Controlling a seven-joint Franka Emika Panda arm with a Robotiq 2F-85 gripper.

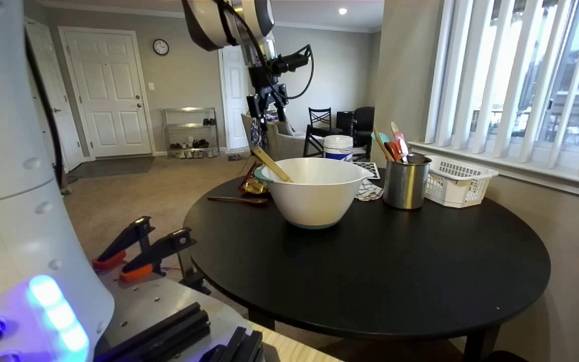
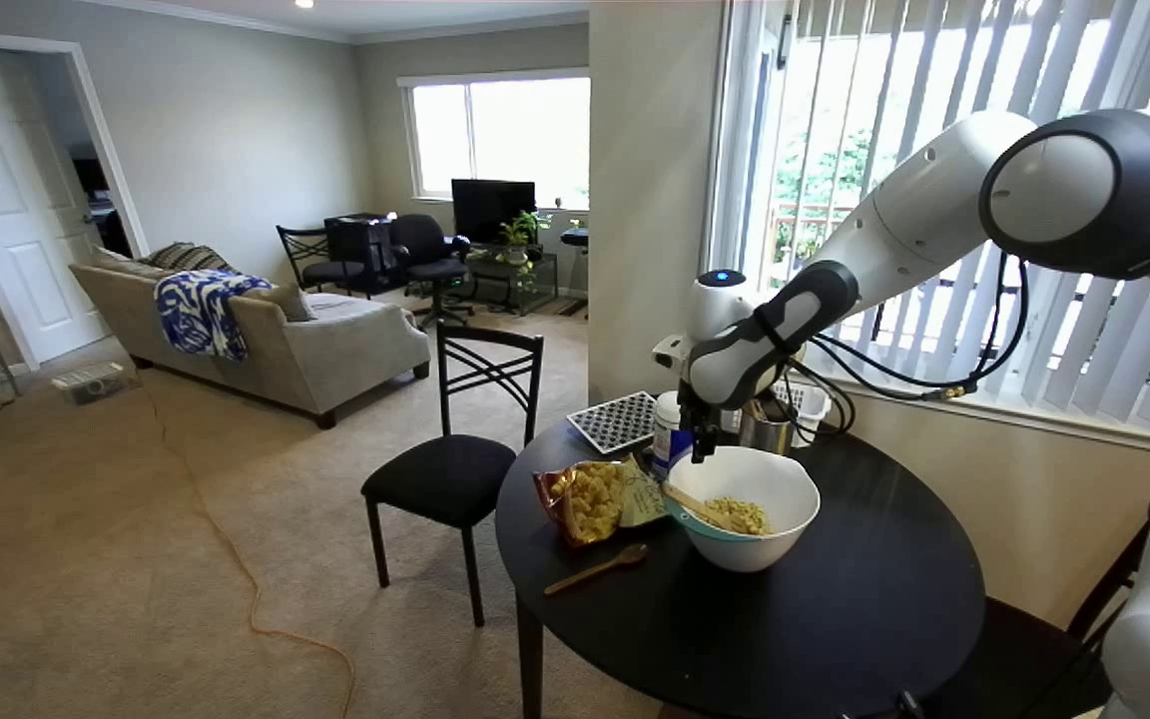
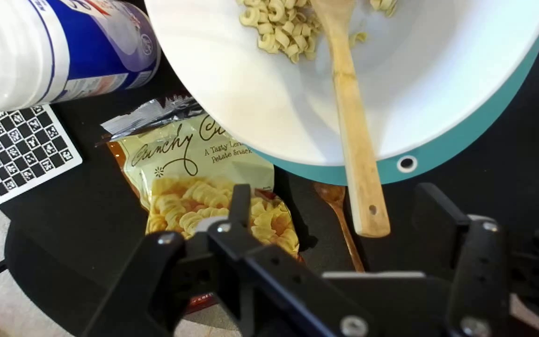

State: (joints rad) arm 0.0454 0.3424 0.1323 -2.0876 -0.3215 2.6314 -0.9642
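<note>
Gripper [image 3: 339, 206] empty, jaws well apart. I hover above the wooden utensil [image 3: 351, 112], not touching; its handle shows between my jaws in the wrist view. It leans on the rim of the white bowl [image 1: 317, 201], other end down in curly pasta [image 3: 281, 32]. Snack bag [image 3: 194, 173] sits just beside the bowl; small wooden spoon [image 2: 600, 571] lies on the round black table [image 1: 395, 281] near both. Near the bag I see a blue-and-white tub [image 3: 101, 51] and a checkered board [image 3: 17, 150]. Farther out: metal canister [image 1: 406, 186] of kitchen tools [image 1: 400, 143], next to a white basket [image 1: 463, 183].
</note>
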